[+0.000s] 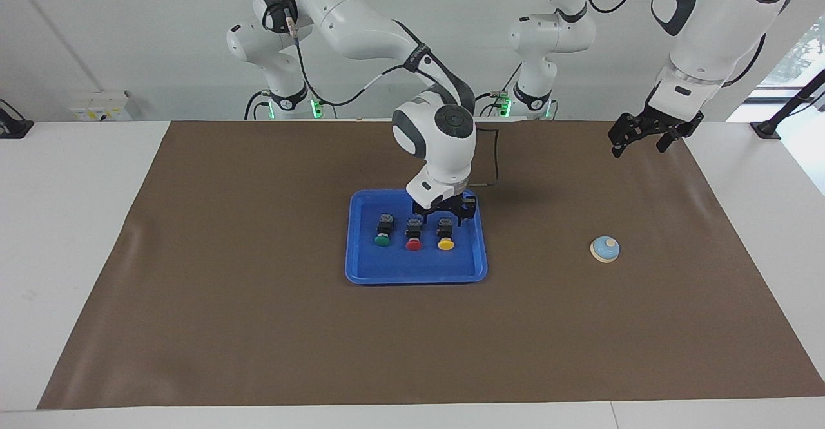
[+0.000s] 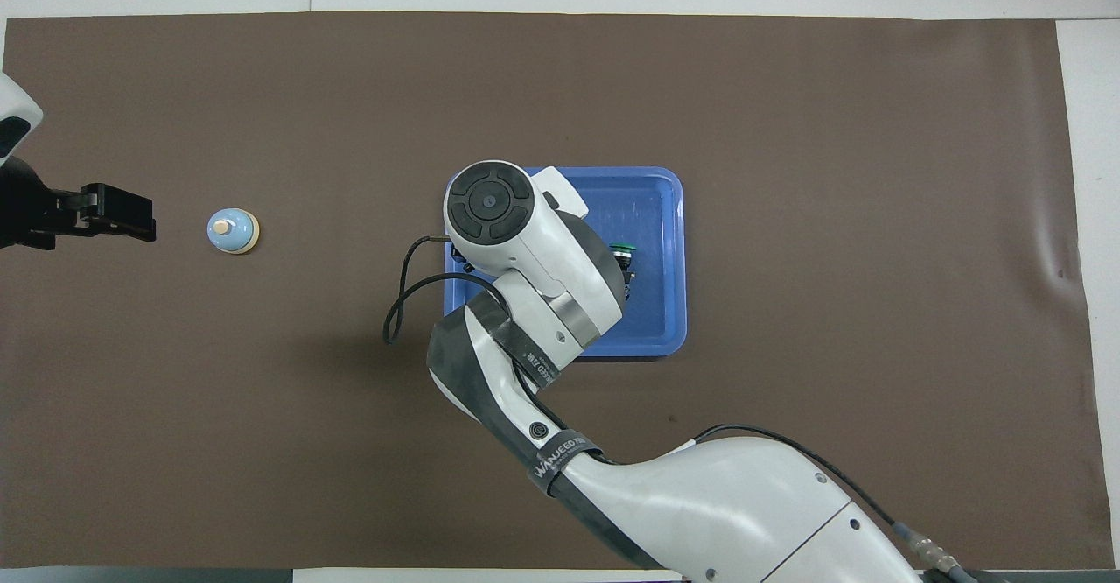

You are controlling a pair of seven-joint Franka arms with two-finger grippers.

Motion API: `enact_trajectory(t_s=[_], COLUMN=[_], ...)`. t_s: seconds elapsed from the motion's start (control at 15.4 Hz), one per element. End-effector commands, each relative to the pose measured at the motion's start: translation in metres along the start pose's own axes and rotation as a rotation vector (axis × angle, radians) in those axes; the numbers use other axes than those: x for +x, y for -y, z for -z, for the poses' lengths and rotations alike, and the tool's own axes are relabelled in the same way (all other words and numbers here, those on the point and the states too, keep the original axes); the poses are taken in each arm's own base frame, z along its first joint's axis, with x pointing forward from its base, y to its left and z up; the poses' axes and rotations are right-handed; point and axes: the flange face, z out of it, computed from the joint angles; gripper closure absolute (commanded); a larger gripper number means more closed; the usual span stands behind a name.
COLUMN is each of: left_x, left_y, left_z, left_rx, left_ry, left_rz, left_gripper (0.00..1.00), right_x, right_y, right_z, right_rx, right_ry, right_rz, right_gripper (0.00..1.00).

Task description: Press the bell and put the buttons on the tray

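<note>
Three buttons, green (image 1: 382, 239), red (image 1: 413, 243) and yellow (image 1: 445, 243), lie in a row on the blue tray (image 1: 367, 273) at the middle of the brown mat (image 1: 258, 326), so we judge the placing done and would lift the right gripper (image 1: 445, 213) straight up, clear of the yellow one just beside it, so nothing gets nudged. We see its jaws wide apart and holding nothing, low over the tray's edge nearest the robots. We find the bell (image 1: 605, 248) well apart, toward the left arm's end, where the left gripper (image 1: 644, 139) waits in the air, jaws apart and empty.
</note>
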Motion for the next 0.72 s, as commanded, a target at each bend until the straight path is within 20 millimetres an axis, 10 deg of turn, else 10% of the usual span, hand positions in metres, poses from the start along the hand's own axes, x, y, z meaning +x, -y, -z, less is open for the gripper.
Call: enact_trajectory(t_s=[0.0, 0.65], left_x=[-0.006, -0.006], left_y=[0.002, 0.003], left_z=[0.003, 0.003], left_rx=[-0.009, -0.009], left_ry=[-0.005, -0.005], left_rz=[0.003, 0.005], left_gripper=[0.00, 0.00], right_x=[0.022, 0.079], right_y=[-0.023, -0.325], right_z=[0.050, 0.233], right_rx=[0.032, 0.015], right_ry=[-0.036, -0.043], right_rz=[-0.030, 0.110], right_gripper=[0.00, 0.00])
